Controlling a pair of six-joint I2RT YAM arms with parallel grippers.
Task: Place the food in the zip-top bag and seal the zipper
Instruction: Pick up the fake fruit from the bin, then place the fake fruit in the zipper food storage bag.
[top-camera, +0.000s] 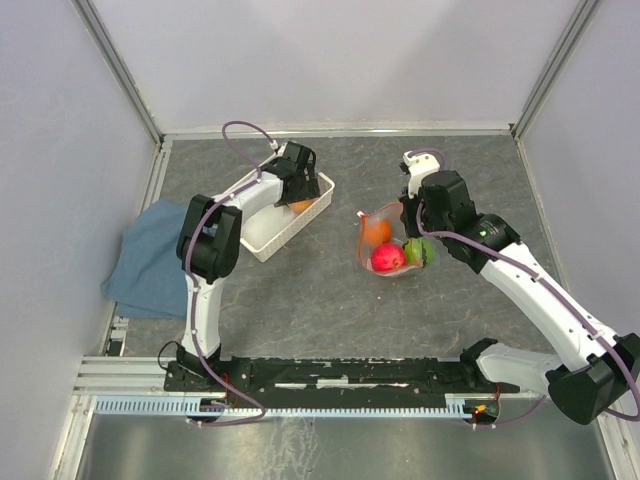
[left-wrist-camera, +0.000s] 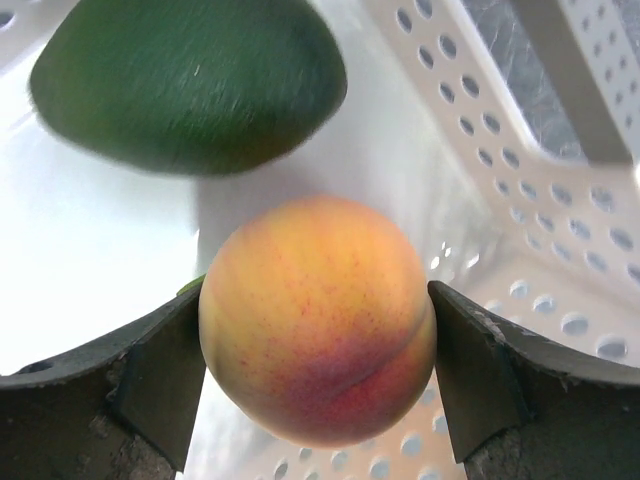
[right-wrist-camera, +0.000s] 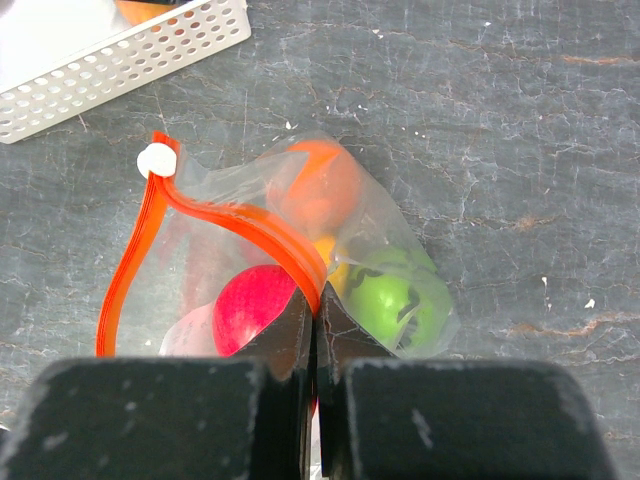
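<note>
Nearest, on the left of the table (top-camera: 300, 310), a crumpled blue cloth (top-camera: 150, 260), no part in the job.

Further in, on the right, the clear bag (right-wrist-camera: 400, 240) held upright, with the right hand (right-wrist-camera: 317, 305) clenched tight on the zipper (right-wrist-camera: 230, 215) at one side of the mouth. Holds the mouth in an open loop, white slider (right-wrist-camera: 156, 160) at the end of the strip. Already inside: a red apple (right-wrist-camera: 250, 310), an orange (right-wrist-camera: 320, 185), a round green fruit (right-wrist-camera: 390, 300), and a sliver of yellow between them, too hidden to name.

Farther back and to the left, the white basket (top-camera: 265, 240), with the left hand (left-wrist-camera: 315, 300) down inside it. Grasping the peach (left-wrist-camera: 320, 250), by the look of it: a pad (left-wrist-camera: 160, 370) against each flank, no gap on either side. Whether lifted off the basket floor, cannot tell. Just behind the peach, a dark green avocado (left-wrist-camera: 190, 80), loose in the basket.

Judged at roughly halfway: several fruits bagged, peach in hand but not yet carried across, avocado to follow, then the slider to be drawn along the strip. Nothing sealed so far.
</note>
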